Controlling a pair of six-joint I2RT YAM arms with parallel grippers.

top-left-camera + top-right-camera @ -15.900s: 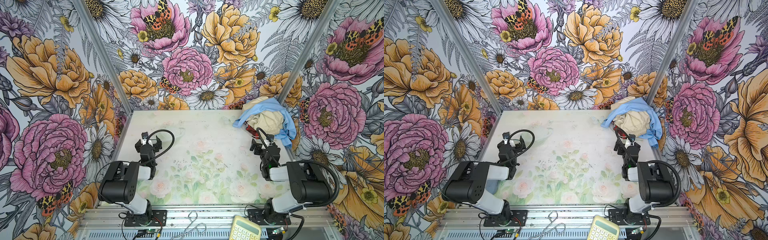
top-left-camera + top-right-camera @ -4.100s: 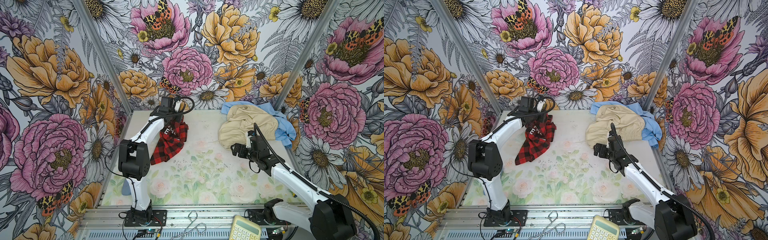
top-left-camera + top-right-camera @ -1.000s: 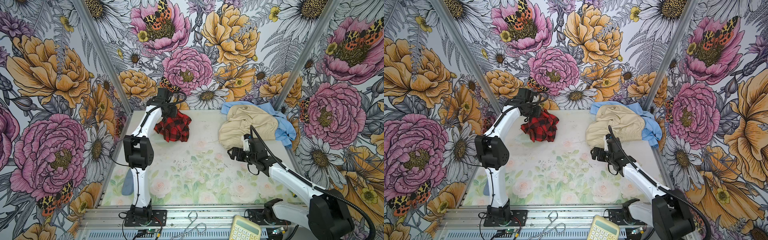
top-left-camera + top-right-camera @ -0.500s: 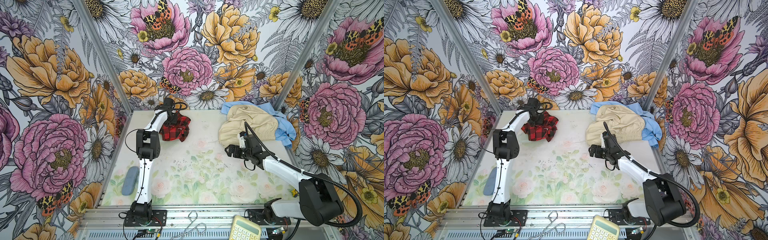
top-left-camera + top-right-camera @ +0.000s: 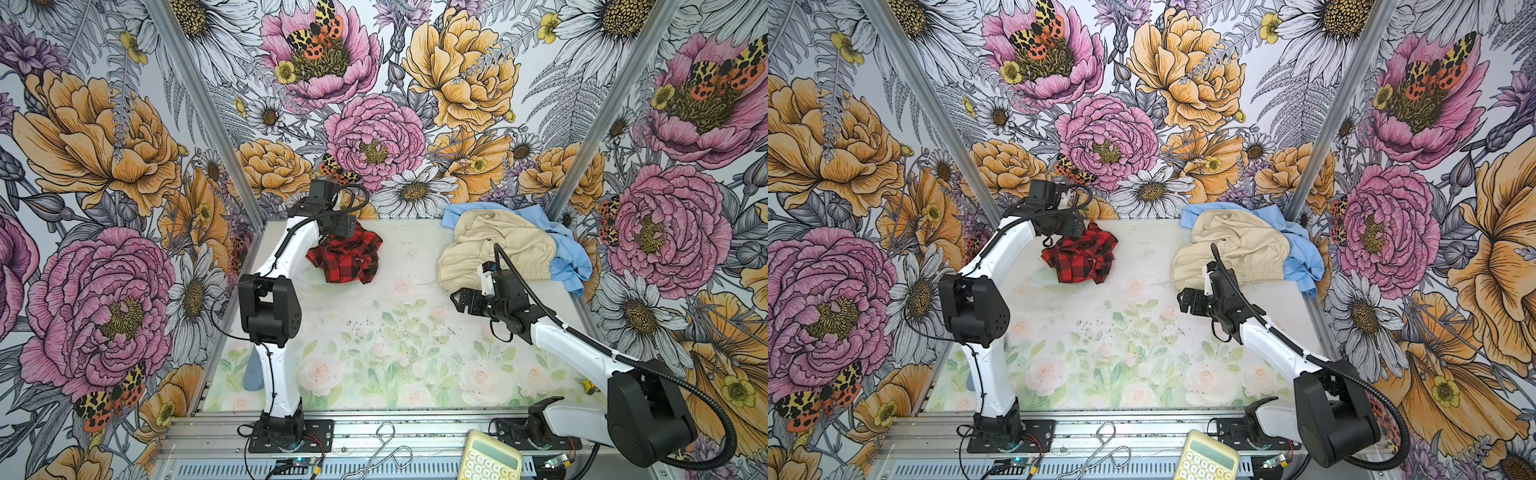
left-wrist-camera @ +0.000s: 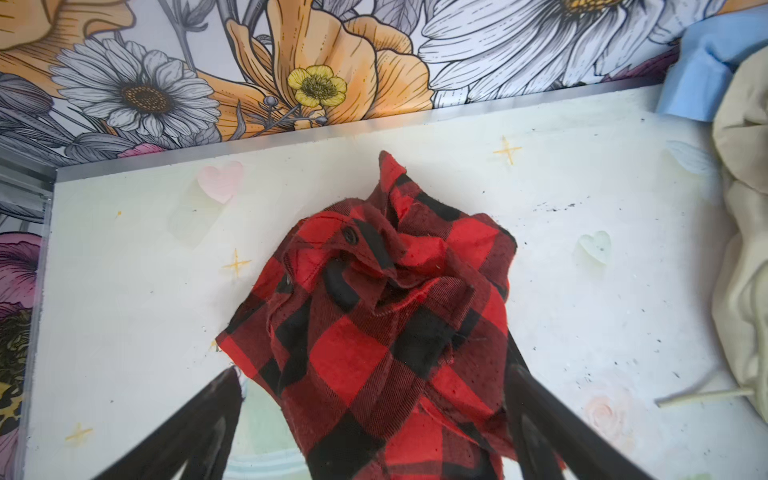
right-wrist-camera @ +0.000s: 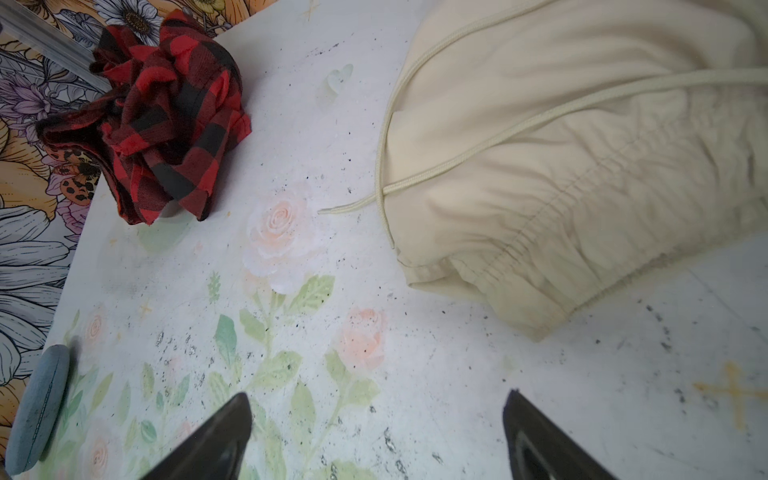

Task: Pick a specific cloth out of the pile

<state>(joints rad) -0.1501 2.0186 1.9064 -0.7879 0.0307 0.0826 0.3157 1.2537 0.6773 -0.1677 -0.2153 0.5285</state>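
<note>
**Over on the far left, the plaid is out of the pile**

Nearest me, the right gripper [image 5: 460,300] hovers low over the bare middle of the table [image 5: 395,345], jaws wide apart, nothing between them. Just beyond it, the pile [image 5: 515,249] sits toward the back right corner. The beige garment [image 5: 486,232] is on top with its drawstring trailing onto the table, and the light blue garment [image 5: 571,257] pokes out behind. I can't see any plaid in there.

Farther back and across, the cloth [image 5: 347,259] lies crumpled near the back left corner, well apart from the pile. The left gripper [image 5: 345,227] hangs right over it, fingers spread either side, not pinching.

My read: the pick-out is done, cloth set down and let go. What remains is lowering the left gripper to close on the cloth again before backing both arms away.
</note>
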